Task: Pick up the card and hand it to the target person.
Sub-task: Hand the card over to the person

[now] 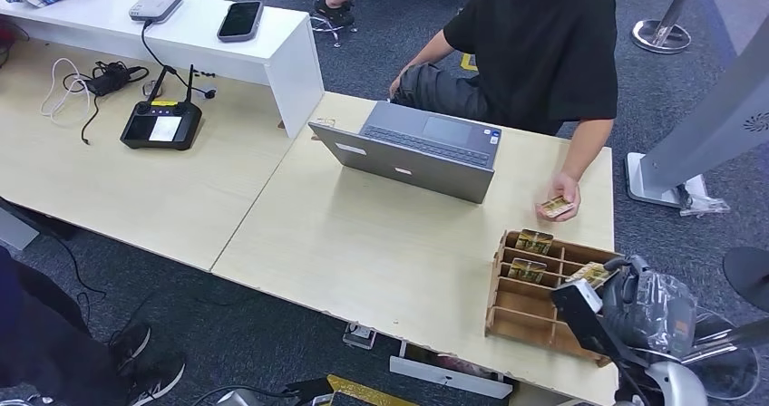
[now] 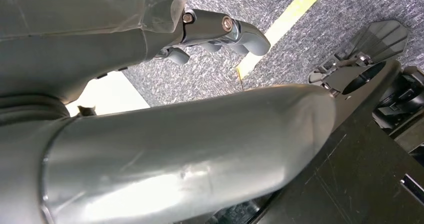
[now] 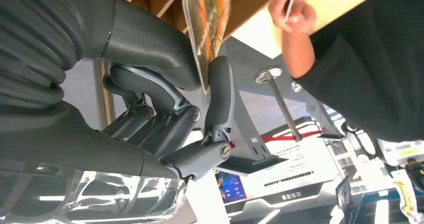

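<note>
One hand is doing the work: the right hand (image 1: 626,290), grey and plastic-wrapped at the wrist, is pinching a thin gold-and-brown printed card (image 1: 590,273) between its thick grey thumb and a dark finger (image 3: 220,91), the other fingers curling behind. The card is sitting at the hand's far tip, over the upper right corner of the open wooden slotted card tray (image 1: 504,290) near the right end of the pale wood table (image 1: 363,252).

In the right wrist view the card (image 3: 207,19) is standing tilted out of the pinch, its long axis running on from the fingertips away from the palm, toward the tray and the table edge beyond.

The seated person in a black t-shirt (image 1: 544,43) is facing the robot across the table. Their hand (image 1: 559,199) is over the table just past the tray, up and slightly left of the card in the head view, already holding a similar small card (image 1: 556,207). The handover, as I judge it, is calling for a short reach forward and a little leftward.

The left hand (image 2: 225,31) is hanging over grey carpet, fingers curled in, holding nothing. It is well apart from the card, so the right hand is nearer.
</note>
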